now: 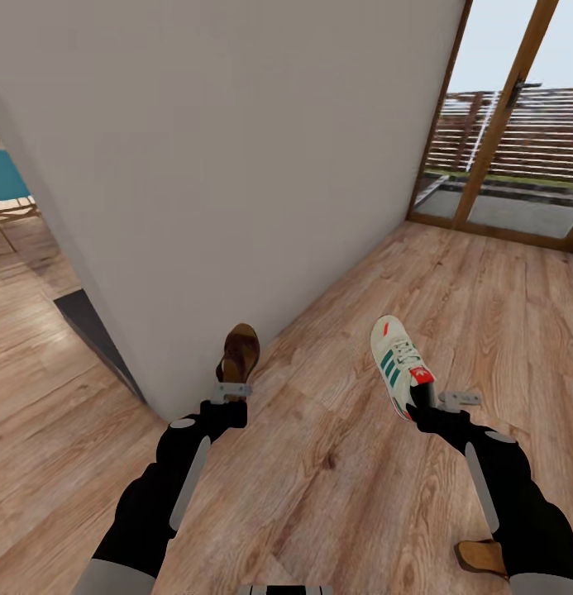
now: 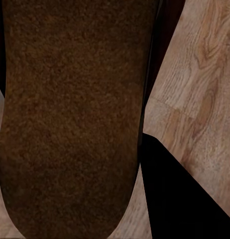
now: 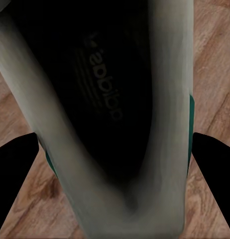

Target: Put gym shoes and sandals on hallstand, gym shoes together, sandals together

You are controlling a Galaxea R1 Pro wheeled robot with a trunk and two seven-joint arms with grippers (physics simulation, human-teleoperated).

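Note:
My left gripper (image 1: 232, 390) is shut on the heel end of a brown sandal (image 1: 239, 352), held toe-forward close to the white wall. In the left wrist view the sandal (image 2: 70, 119) lies close in front of the camera, with a dark finger (image 2: 179, 194) beside it. My right gripper (image 1: 435, 401) is shut on the heel of a white gym shoe (image 1: 395, 359) with green stripes, held above the corridor floor (image 1: 344, 463). The right wrist view looks into the shoe's opening (image 3: 110, 99), between two dark fingers (image 3: 214, 169). A second sandal (image 1: 480, 555) lies on the floor beneath my right forearm, partly hidden. The hallstand is out of view.
A white wall (image 1: 220, 165) runs diagonally ahead and ends in a corner (image 1: 154, 397) near my left arm. Past that corner, on the left, an opening shows a wooden chair (image 1: 9, 216). A wood-framed glass door (image 1: 501, 165) stands at the back right.

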